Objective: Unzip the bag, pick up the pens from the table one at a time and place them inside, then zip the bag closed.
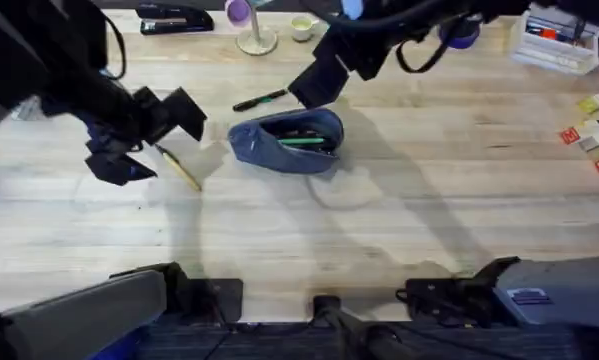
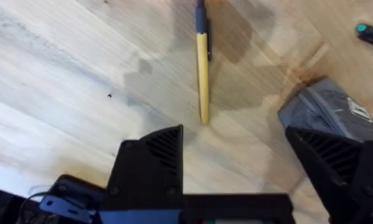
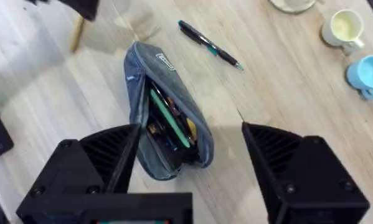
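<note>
Bag unzipped and part-filled, two pens not yet in.

The bag (image 1: pixel 285 140) gapes with pens inside, beneath the wide-open, empty right gripper (image 3: pixel 192 155). The left gripper (image 2: pixel 236 162), spread wide and holding nothing, hangs just short of the yellow pen (image 2: pixel 202 74); the black pen (image 1: pixel 259 99) lies beyond the bag. Zipping remains.

Bare table (image 1: pixel 399 210) right of bag (image 1: pixel 284 142); left end effector (image 1: pixel 144 140) crowds its left

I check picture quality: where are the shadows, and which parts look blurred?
Overhead: both arms are dark and blurred, with soft shadows on the table beside the bag. Left wrist: a shadow crosses the yellow pen. Right wrist: the open bag and black pen look sharp.
</note>
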